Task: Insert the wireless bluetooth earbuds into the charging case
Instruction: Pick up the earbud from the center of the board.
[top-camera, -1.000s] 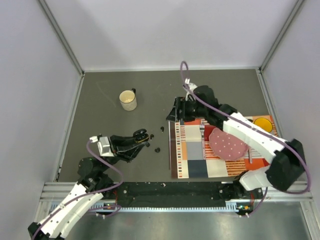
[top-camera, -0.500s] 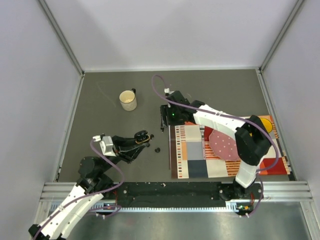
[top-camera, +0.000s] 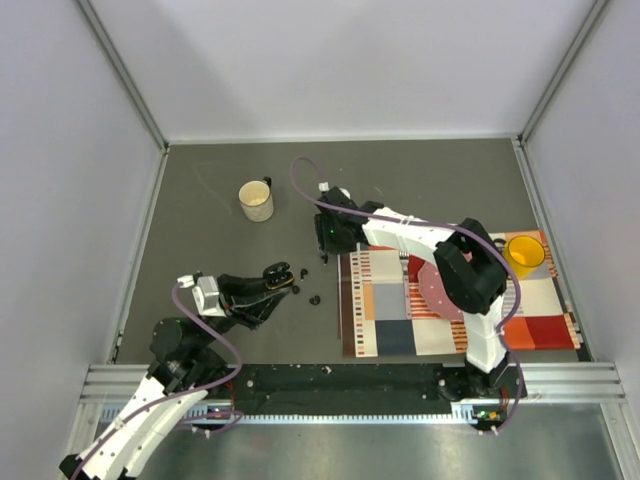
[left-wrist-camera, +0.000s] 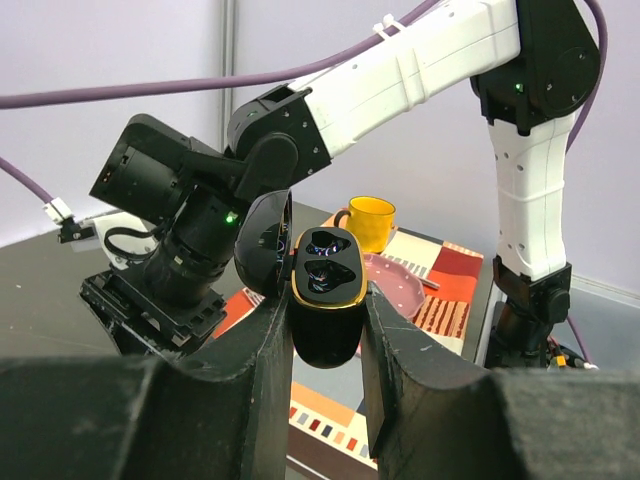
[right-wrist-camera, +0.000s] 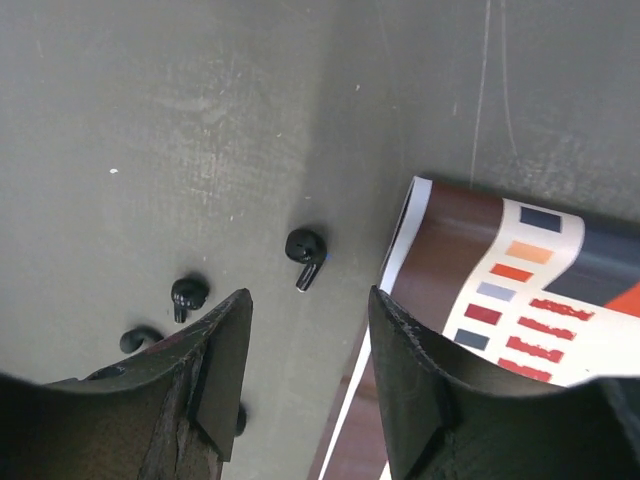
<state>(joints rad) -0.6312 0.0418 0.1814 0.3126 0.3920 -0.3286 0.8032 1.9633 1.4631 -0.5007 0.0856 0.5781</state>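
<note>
My left gripper (top-camera: 272, 279) (left-wrist-camera: 322, 322) is shut on the black charging case (left-wrist-camera: 325, 292) (top-camera: 278, 272). The case is held upright off the table, its lid (left-wrist-camera: 264, 240) swung open and its gold-rimmed top showing two wells. Several tiny black wireless bluetooth earbuds lie loose on the grey table: one (right-wrist-camera: 305, 248) just ahead of my right gripper (right-wrist-camera: 312, 300) (top-camera: 327, 236), others (right-wrist-camera: 188, 292) (right-wrist-camera: 140, 338) to its left, and one (top-camera: 315, 299) nearer the arms. The right gripper hovers open above them with nothing between its fingers.
A patterned placemat (top-camera: 385, 320) (right-wrist-camera: 500, 270) lies right of the earbuds, carrying a pink plate (top-camera: 428, 292) and a yellow cup (top-camera: 523, 250). A cream mug (top-camera: 256, 200) stands at the back left. The right arm (top-camera: 410, 232) reaches across the placemat's far corner.
The right arm has come down to just above the loose earbuds, and its jaws have narrowed. The left gripper keeps the open case almost where it was.
</note>
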